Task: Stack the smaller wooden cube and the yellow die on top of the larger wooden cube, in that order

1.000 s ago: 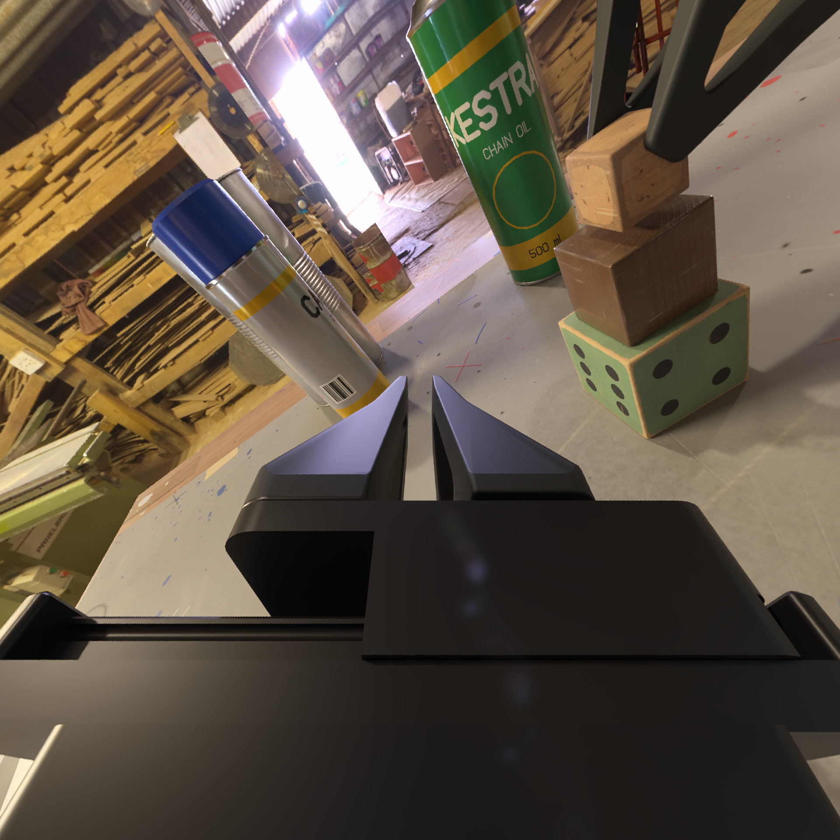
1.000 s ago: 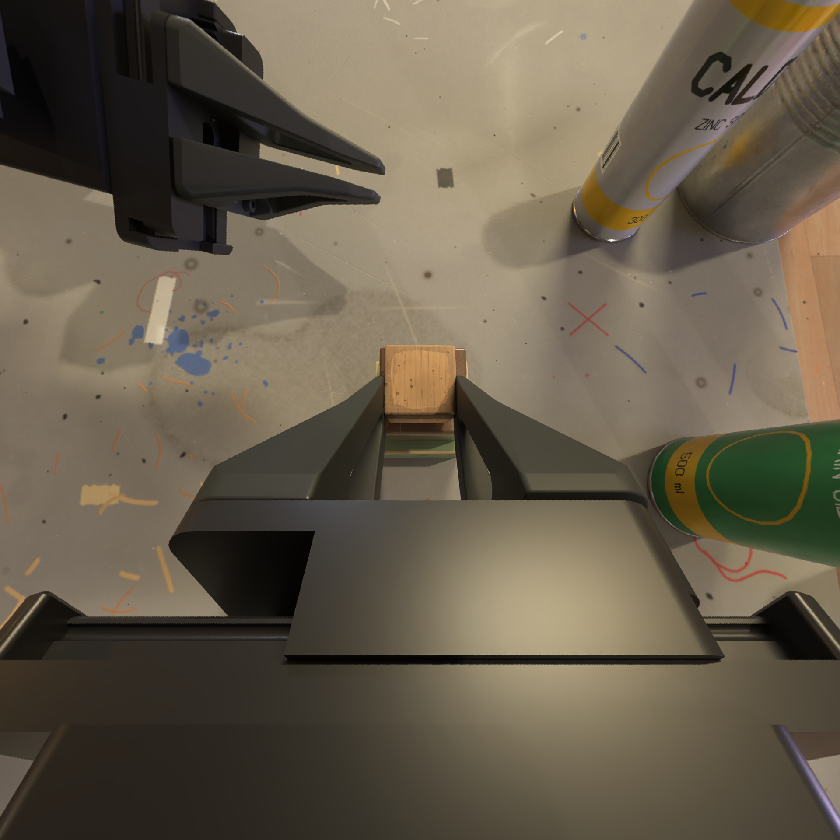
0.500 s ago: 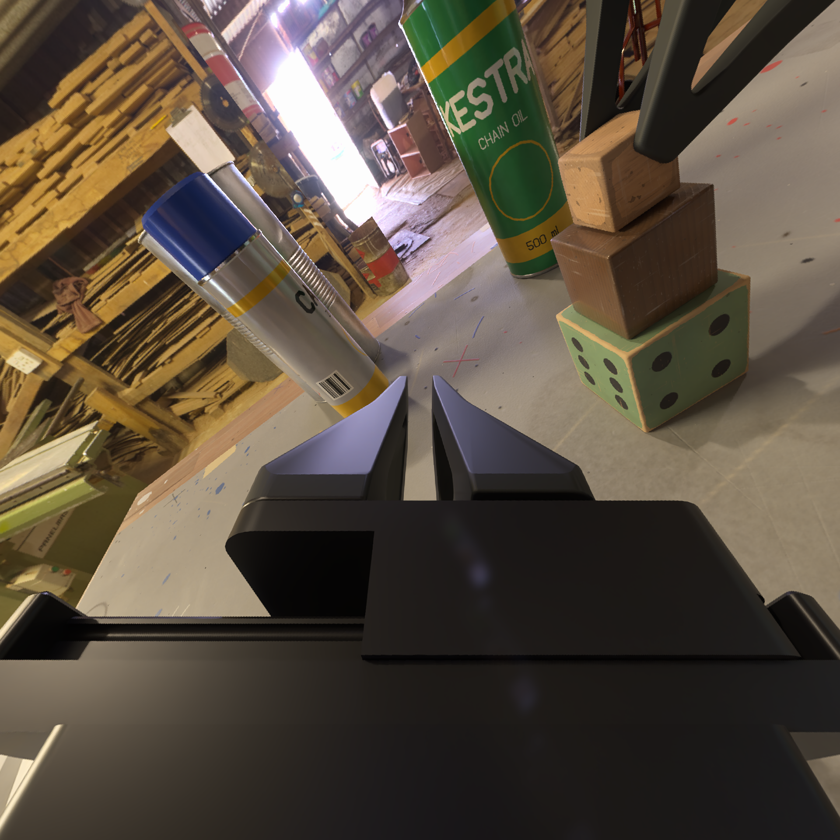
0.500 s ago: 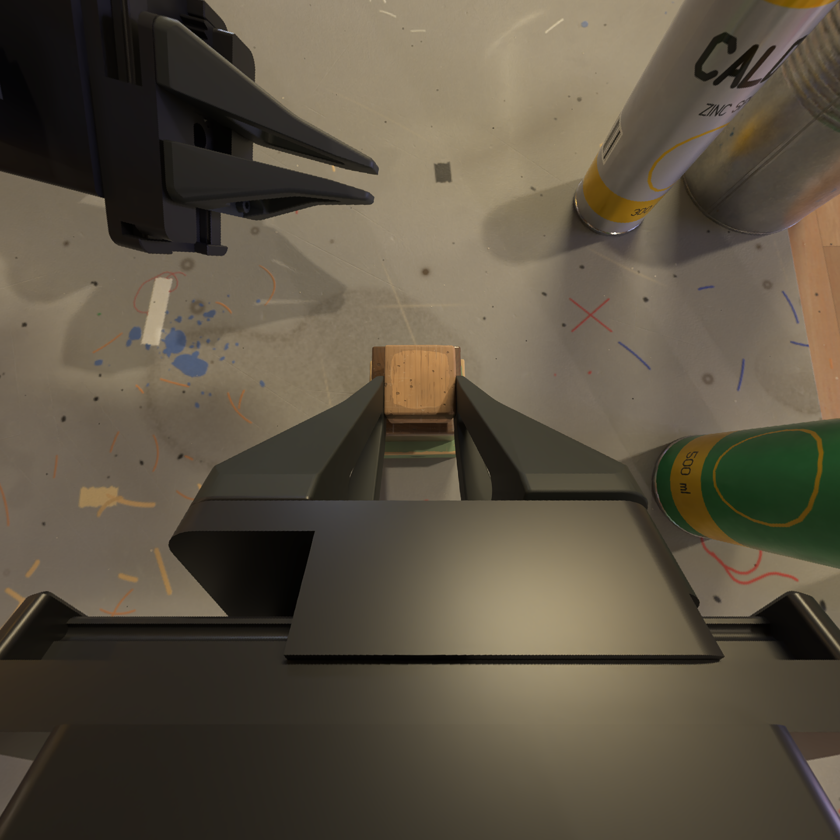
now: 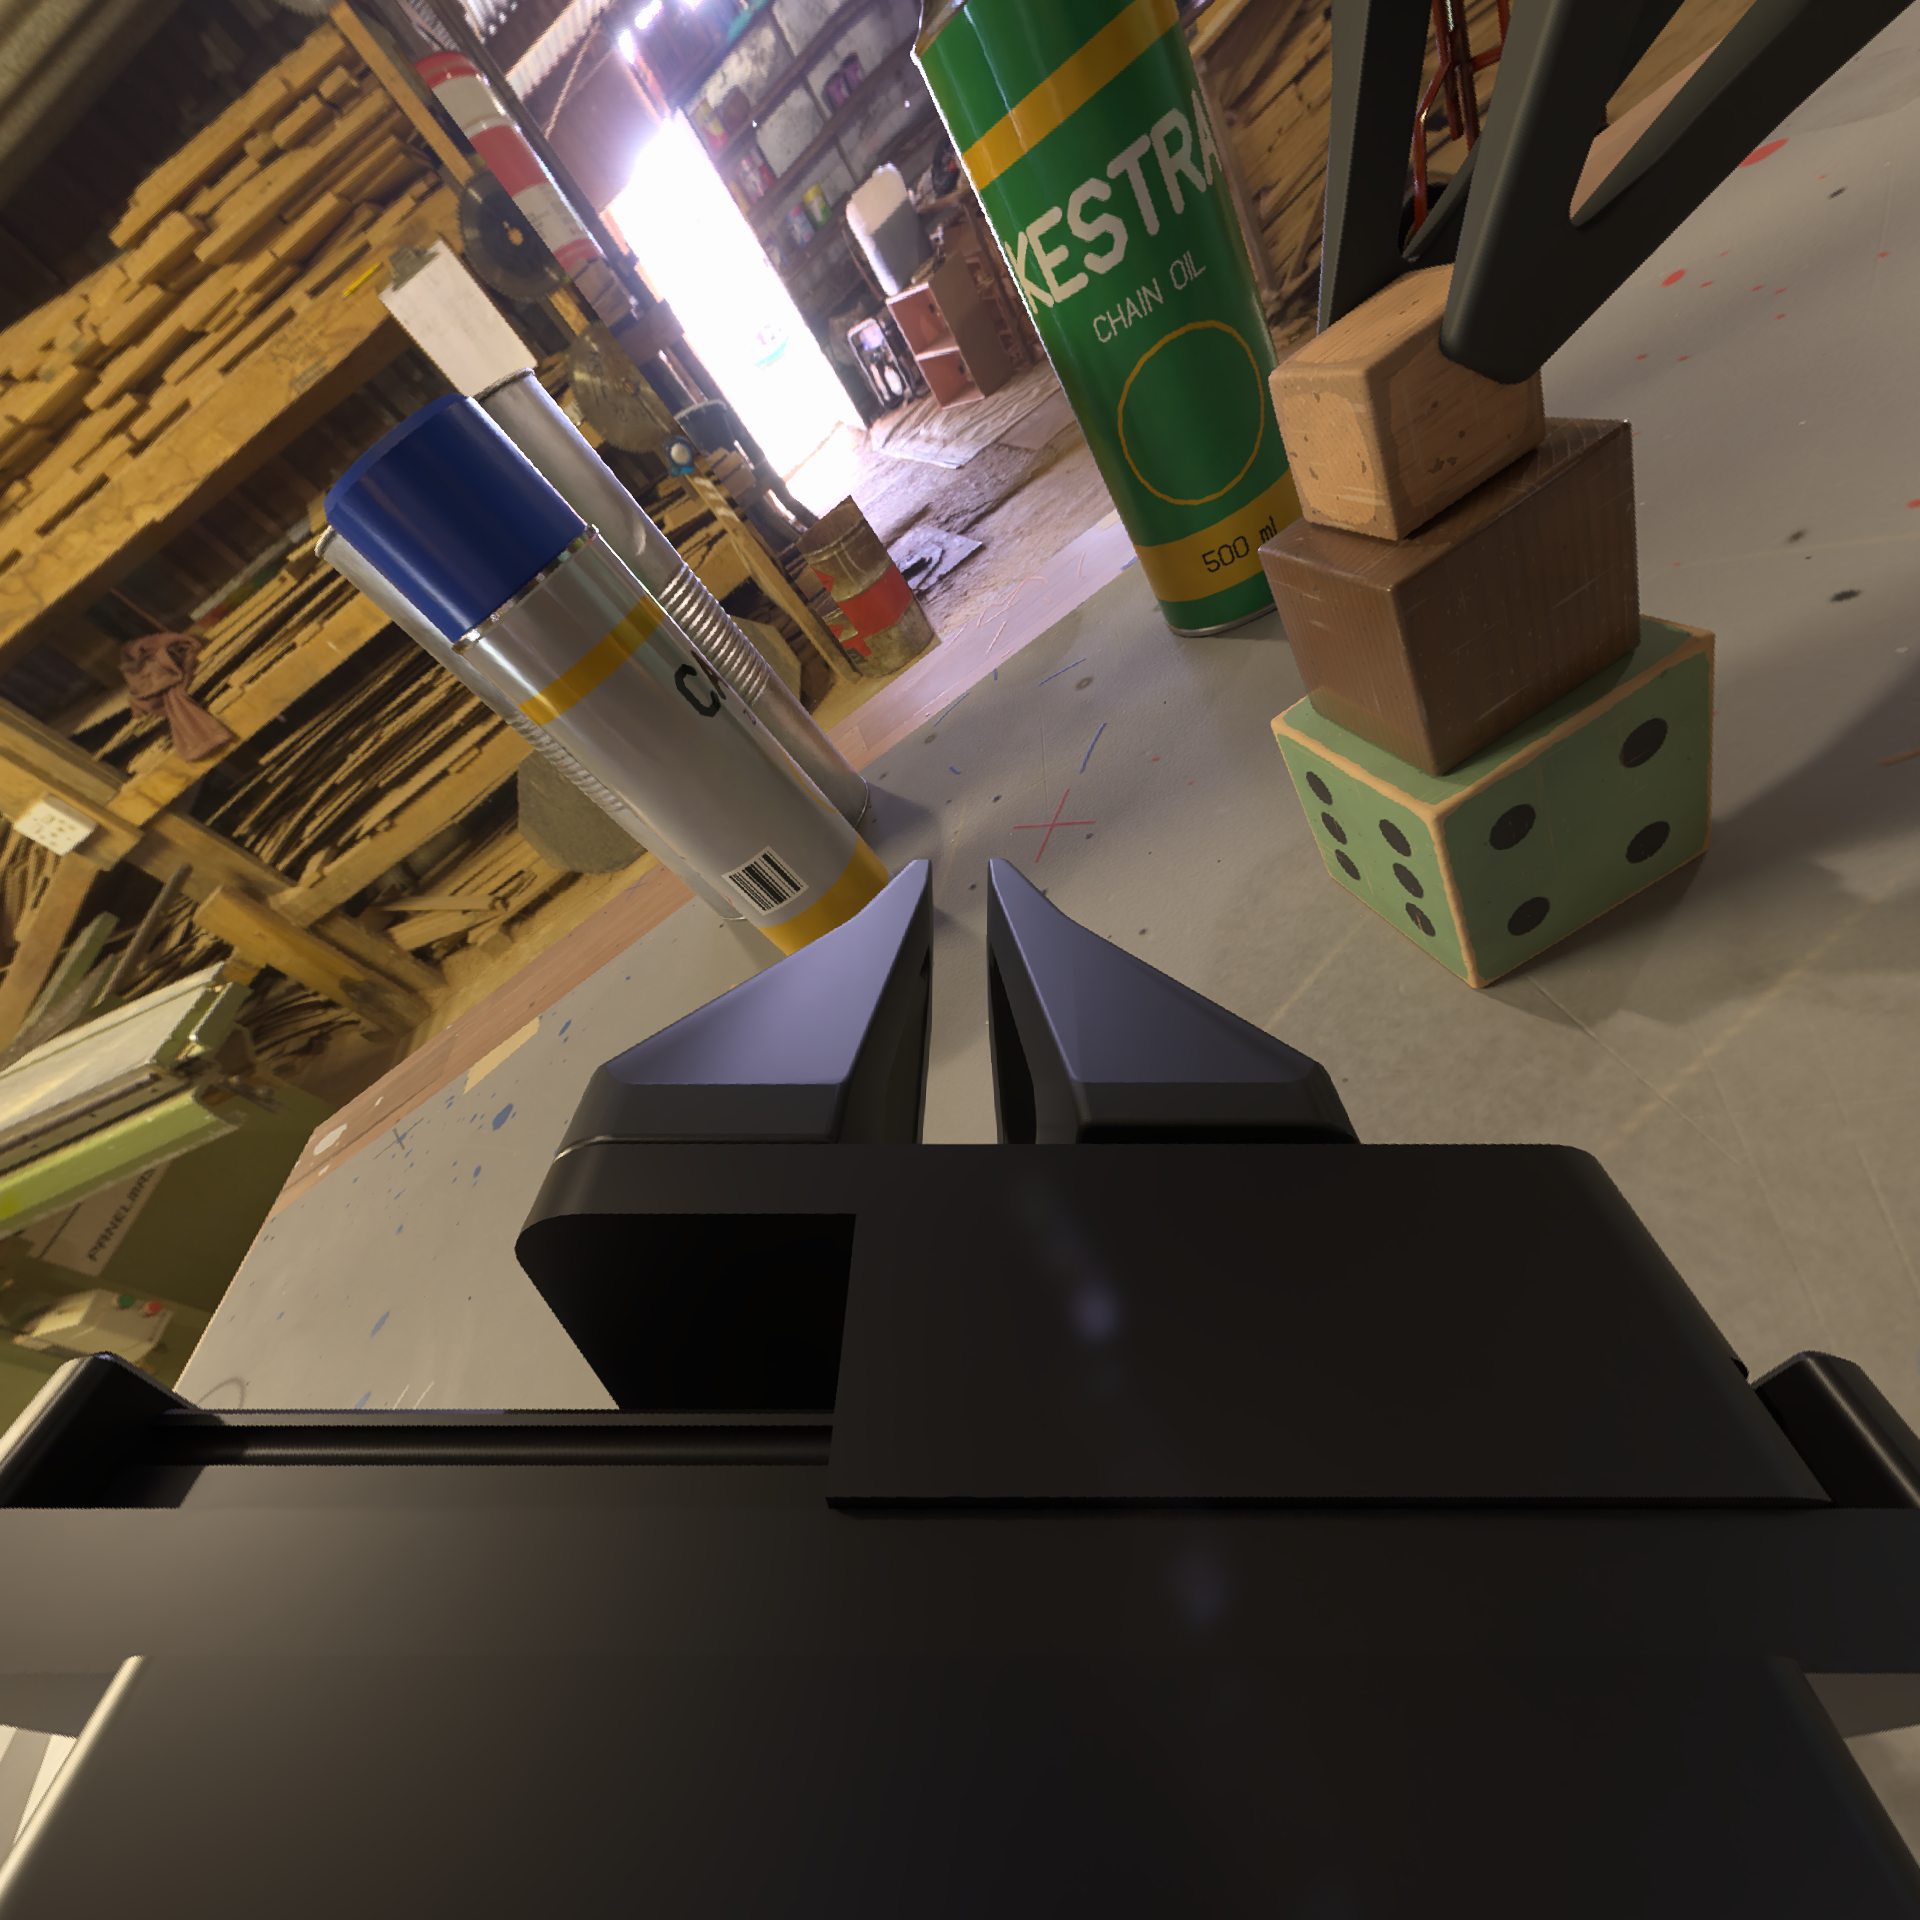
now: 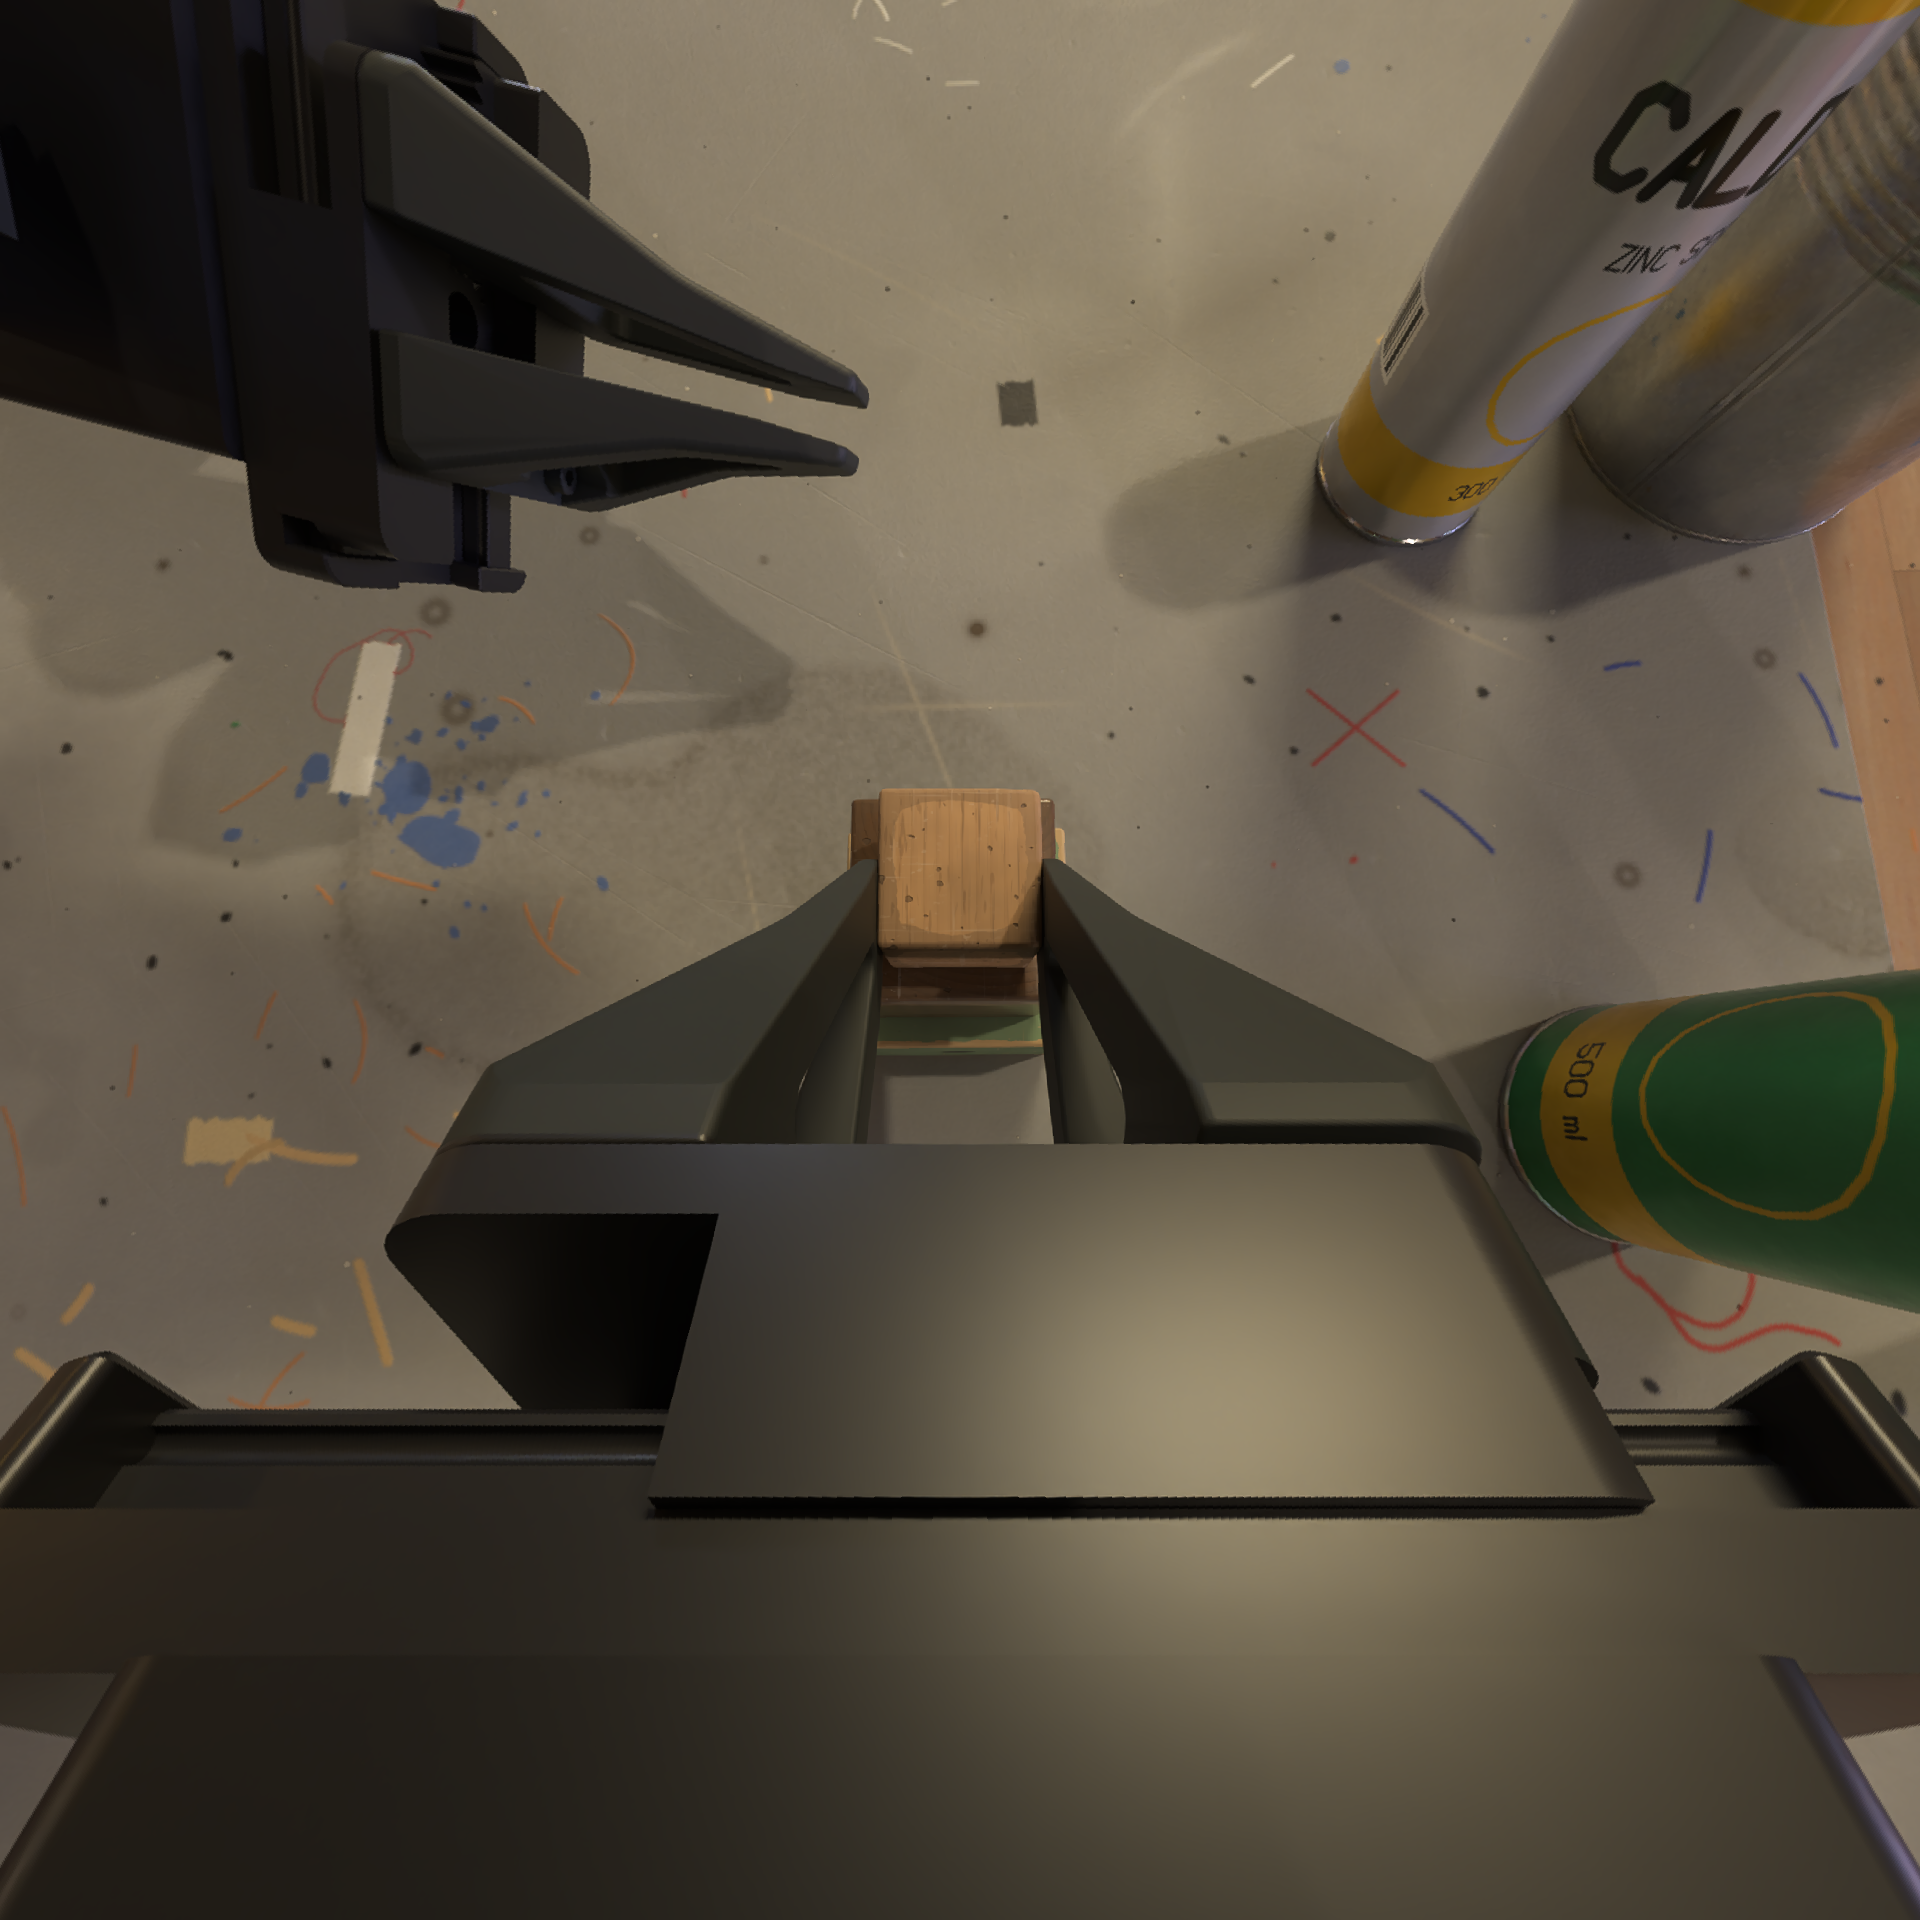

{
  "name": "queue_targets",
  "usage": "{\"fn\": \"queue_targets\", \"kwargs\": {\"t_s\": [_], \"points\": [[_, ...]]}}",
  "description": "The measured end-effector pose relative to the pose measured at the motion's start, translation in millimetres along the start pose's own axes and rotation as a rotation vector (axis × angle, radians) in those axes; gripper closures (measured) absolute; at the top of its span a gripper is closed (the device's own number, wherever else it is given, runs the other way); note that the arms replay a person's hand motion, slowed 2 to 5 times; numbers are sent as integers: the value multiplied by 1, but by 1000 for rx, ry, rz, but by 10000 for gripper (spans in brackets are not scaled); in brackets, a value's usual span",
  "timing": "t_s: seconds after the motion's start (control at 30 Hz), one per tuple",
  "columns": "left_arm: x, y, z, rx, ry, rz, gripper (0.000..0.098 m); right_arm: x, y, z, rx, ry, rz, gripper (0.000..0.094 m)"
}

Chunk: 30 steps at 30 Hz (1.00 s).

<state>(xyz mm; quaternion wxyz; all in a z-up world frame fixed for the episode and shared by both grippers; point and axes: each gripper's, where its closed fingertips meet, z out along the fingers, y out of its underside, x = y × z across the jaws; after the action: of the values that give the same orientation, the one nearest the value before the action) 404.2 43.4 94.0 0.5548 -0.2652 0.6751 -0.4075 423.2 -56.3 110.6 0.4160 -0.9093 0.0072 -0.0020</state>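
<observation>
A stack stands on the grey table: a green die (image 5: 1538, 831) at the bottom, a larger dark wooden cube (image 5: 1455, 634) on it, and a smaller light wooden cube (image 5: 1382, 416) on top, slightly tilted. My right gripper (image 6: 958, 883) points straight down and is shut on the smaller cube (image 6: 958, 868); the dark cube (image 6: 956, 982) and the die (image 6: 956, 1034) show only as strips beneath it. Its fingers (image 5: 1496, 312) reach down from the top right in the left wrist view. My left gripper (image 5: 956, 873) is slightly open and empty, low over the table, left of the stack. No yellow die is in view.
A tall green can (image 5: 1122, 312) stands behind the stack and shows at the right in the right wrist view (image 6: 1745, 1122). A silver spray can with a blue cap (image 5: 582, 665) and a plain tin (image 6: 1766, 364) stand near the table's wooden edge (image 6: 1870, 727).
The smaller cube has come down a little onto the dark cube, still held between the right fingers. The left gripper has drifted slightly and stays slightly open.
</observation>
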Motion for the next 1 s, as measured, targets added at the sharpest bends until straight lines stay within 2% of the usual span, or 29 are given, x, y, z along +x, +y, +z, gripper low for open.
{"fn": "queue_targets", "kwargs": {"t_s": [0.3, 0.47, 0.67, 1.0], "points": [[0, 0, 0, 1, 1, 0, 889, 0, 0, 0, 2, 2, -7, 690], [0, 0, 0, 2, 2, 0, 889, 1, 3, 1, 6, 16, -19, 555], [0, -2, 0, 6, 1, -3, 889, 1, 9, -7, 52, 45, -10, 472], [-1, 0, -1, 6, -2, -5, 889, -3, 40, -42, 223, 137, 130, 483]]}}
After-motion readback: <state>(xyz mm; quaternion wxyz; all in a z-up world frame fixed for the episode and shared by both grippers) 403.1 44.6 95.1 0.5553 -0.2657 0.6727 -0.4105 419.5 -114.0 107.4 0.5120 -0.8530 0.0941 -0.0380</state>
